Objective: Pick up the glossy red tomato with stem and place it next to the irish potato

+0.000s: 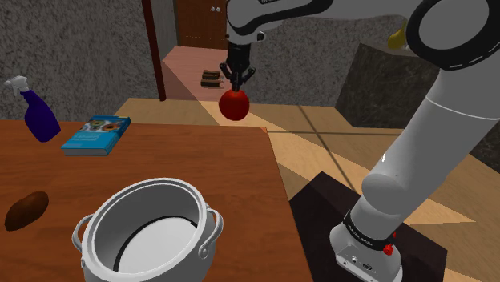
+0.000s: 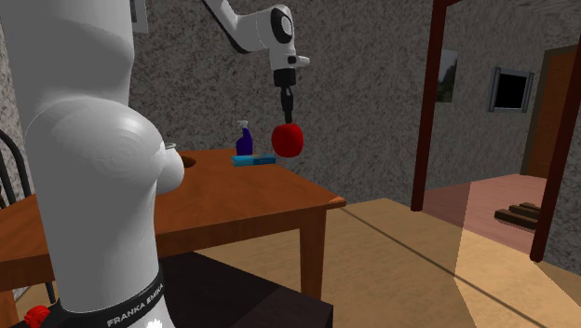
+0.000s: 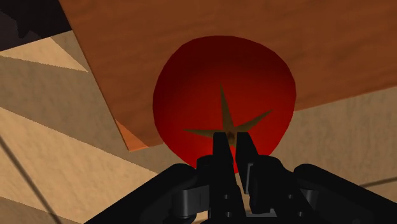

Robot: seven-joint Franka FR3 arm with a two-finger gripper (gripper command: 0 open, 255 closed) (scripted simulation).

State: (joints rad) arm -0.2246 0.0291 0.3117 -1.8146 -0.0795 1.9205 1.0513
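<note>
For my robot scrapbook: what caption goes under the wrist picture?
The black gripper holds a red tomato by its stem end, over the brown table corner.

The hand (image 3: 233,141) grips the red tomato (image 3: 210,83) over the table (image 3: 286,32) corner.

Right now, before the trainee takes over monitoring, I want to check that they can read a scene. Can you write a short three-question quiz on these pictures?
1. True or false: the glossy red round tomato rests on the brown wooden table.
2. Multiple choice: what is the black two-finger gripper shut on? A) nothing B) the tomato, at its stem C) the table's edge
3. Fill in: in the shoulder view, the brown oval potato lies to the ____ of the grey two-handled pot.

Key
1. False: it hangs in the air, held by the gripper.
2. B
3. left
</note>
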